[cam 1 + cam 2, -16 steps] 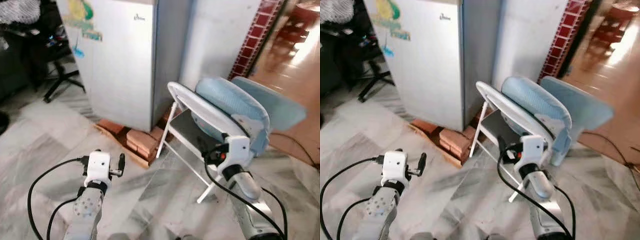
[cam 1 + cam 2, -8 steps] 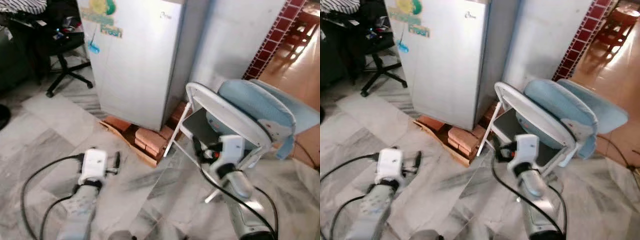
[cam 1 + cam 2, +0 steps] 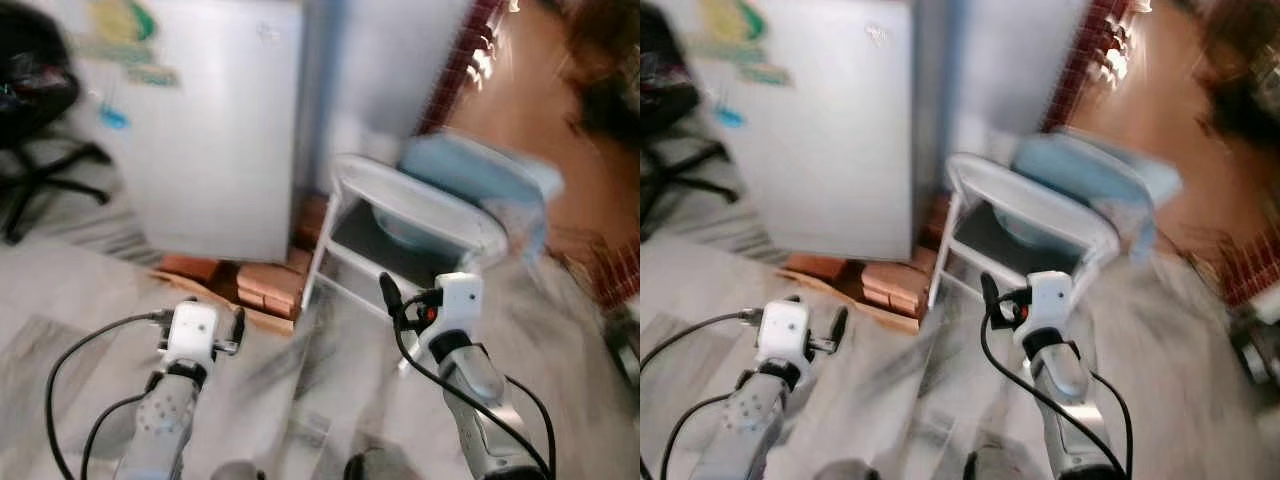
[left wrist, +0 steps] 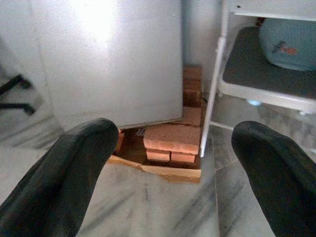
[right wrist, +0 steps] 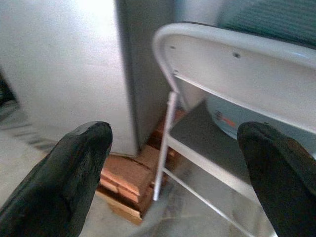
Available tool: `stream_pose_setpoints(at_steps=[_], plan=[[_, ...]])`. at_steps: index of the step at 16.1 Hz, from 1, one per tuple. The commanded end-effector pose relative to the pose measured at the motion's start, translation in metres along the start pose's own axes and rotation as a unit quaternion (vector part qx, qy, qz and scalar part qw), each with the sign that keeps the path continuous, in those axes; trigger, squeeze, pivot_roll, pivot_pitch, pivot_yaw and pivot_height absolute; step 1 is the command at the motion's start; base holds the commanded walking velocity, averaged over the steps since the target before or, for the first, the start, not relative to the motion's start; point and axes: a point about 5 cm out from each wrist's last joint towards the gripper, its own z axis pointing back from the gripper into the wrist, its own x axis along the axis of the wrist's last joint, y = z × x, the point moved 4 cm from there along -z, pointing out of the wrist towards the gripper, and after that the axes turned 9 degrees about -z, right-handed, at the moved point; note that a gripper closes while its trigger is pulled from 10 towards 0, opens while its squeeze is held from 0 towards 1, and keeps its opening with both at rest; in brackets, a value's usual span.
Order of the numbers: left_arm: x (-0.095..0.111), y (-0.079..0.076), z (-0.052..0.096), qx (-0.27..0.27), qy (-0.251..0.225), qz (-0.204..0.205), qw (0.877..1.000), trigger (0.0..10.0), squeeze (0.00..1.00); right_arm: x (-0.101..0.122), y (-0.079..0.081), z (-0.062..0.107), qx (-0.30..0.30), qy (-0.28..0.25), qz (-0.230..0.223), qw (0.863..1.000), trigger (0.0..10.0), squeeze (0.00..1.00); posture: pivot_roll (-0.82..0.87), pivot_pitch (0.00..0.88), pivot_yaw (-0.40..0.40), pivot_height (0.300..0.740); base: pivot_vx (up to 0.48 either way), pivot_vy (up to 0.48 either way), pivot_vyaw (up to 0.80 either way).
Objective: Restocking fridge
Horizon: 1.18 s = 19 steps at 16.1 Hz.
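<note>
View swung right, blurred — robot turning; fridge (image 3: 200, 130) door closed, chair (image 3: 410, 225) beside it. Left gripper (image 4: 168, 187), right gripper (image 5: 173, 182) spread, empty — nothing carried.

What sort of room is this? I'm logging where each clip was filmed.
Probably a lived-in home room: a small silver fridge raised on bricks, a white folding chair, marble-look floor.

No legible txt, fridge (image 3: 200, 150) stickers blurred
</note>
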Motion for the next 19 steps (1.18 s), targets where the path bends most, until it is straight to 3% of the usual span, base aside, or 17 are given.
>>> stream_pose_setpoints(at_steps=[1,9,14,19], plan=[[0.007,-0.009,-0.003,-0.013,-0.011,0.003,1.000,10.0,0.00,0.003,-0.012,0.002,-0.020,-0.002,0.009,1.000,10.0,0.00,0.14,0.067,-0.016,0.740,0.000,0.480,-0.80],[0.006,-0.013,-0.001,-0.025,-0.012,0.000,1.000,10.0,0.00,-0.002,-0.016,0.004,-0.032,0.007,0.013,0.999,10.0,0.00,0.14,0.054,-0.009,0.740,0.000,0.480,-0.80],[0.013,-0.011,-0.012,-0.019,-0.025,-0.001,1.000,10.0,0.00,-0.001,-0.021,0.001,-0.045,0.006,0.017,0.999,10.0,0.00,0.13,0.031,-0.003,0.740,0.000,0.381,-0.80],[0.014,-0.015,-0.013,-0.031,-0.027,0.000,0.999,10.0,0.00,-0.001,-0.023,0.001,-0.050,0.008,0.018,0.999,10.0,0.00,0.13,0.026,-0.008,0.740,0.000,0.000,-0.80]])
